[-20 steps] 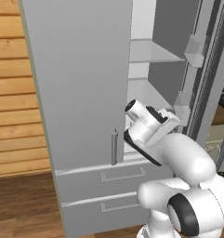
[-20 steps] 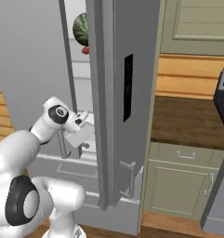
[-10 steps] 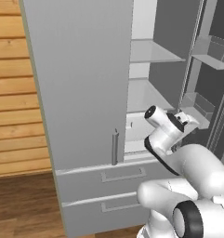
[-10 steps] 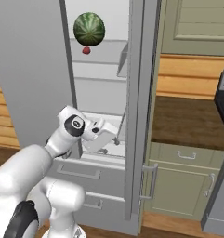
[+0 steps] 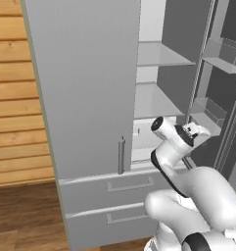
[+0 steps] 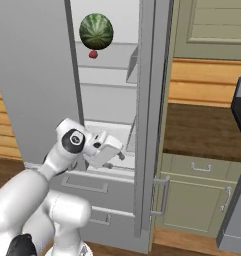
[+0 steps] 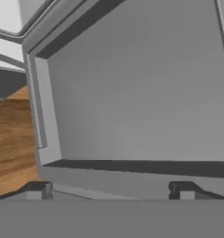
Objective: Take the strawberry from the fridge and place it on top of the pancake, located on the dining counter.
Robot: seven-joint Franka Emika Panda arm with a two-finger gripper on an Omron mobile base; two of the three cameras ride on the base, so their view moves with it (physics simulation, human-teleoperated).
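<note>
The fridge stands with its left door shut and its right door swung open. On an upper shelf, the tiny red strawberry sits just below a green striped watermelon. My gripper is open and empty, low in the fridge opening by the bottom shelf, well below the strawberry. From the left side, the gripper points toward the open door's bins. In the hand view the fingertips stand wide apart before the open door's grey inner panel. The pancake and the dining counter are out of view.
The open door's shelf bins hang right beside the hand. Two fridge drawers lie below the shut door. Green-grey cabinets with a dark counter stand right of the door. A wooden plank wall lies left.
The right fridge door has swung much wider open, uncovering the watermelon and strawberry. My hand has moved right and lower along with it, staying open.
</note>
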